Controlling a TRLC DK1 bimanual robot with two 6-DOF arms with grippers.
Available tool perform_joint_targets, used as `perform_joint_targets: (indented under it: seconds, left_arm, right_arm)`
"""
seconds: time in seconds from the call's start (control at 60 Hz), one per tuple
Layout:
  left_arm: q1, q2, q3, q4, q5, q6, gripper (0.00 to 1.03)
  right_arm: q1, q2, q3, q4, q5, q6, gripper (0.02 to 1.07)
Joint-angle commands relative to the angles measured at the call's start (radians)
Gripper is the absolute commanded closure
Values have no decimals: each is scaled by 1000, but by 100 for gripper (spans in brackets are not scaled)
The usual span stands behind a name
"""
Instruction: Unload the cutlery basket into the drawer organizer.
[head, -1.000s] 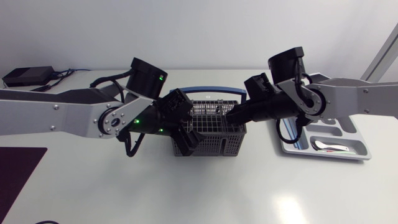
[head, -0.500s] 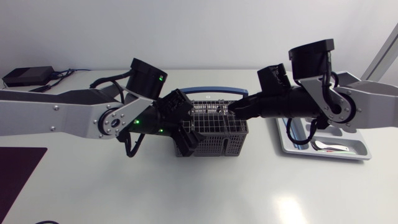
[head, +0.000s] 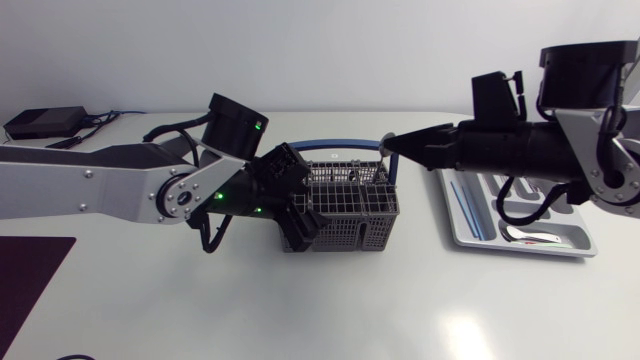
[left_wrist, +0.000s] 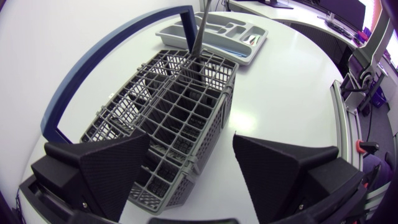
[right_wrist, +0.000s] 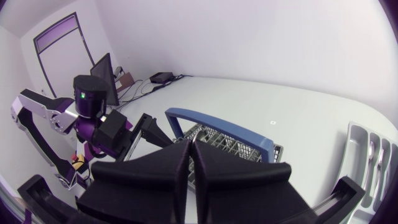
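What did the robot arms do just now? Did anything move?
The right gripper pulled back out of the cutlery basket toward the drawer organizer, with its fingers close together. It took a piece of cutlery along. The left gripper stayed open at the basket's end. The basket and the organizer stayed where they were.

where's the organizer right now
In the head view the organizer lies on the right side of the table, just right of the basket and partly under the right arm.
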Motion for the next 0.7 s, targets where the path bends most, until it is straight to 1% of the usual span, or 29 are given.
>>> perform_joint_targets:
  seconds: [0.0, 0.15, 0.233, 0.3, 0.333, 0.433, 0.45, 0.55, 0.6, 0.683]
  left_arm:
    - [9, -20, -20, 7, 6, 12, 5]
    - [6, -21, -18, 3, 6, 12, 5]
    - [6, -31, -15, -8, 5, 12, 5]
    - [6, -52, -15, -23, 5, 12, 5]
    - [6, -64, -15, -32, 5, 12, 5]
    - [7, -83, -10, -55, 0, 12, 5]
    - [9, -89, -12, -58, 0, 13, 5]
    - [12, -98, -12, -72, -3, 18, 5]
    - [12, -101, -12, -77, -5, 19, 5]
    - [13, -107, -12, -88, -6, 21, 5]
  right_arm:
    - [-30, -45, -18, -7, -21, 37, 102]
    - [-65, -117, -9, -62, -27, 33, 102]
    - [-103, -150, 0, -128, -9, -7, 102]
    - [-120, -180, 5, -203, 57, -72, 102]
    - [-139, -196, 3, -241, 74, -102, 102]
    - [-215, -235, -9, -309, 105, -162, 102]
    - [-247, -241, -9, -339, 109, -191, 102]
    - [-355, -242, -12, -424, 138, -302, 102]
    - [-412, -238, -24, -438, 163, -359, 102]
    - [-499, -215, -43, -458, 177, -467, 102]
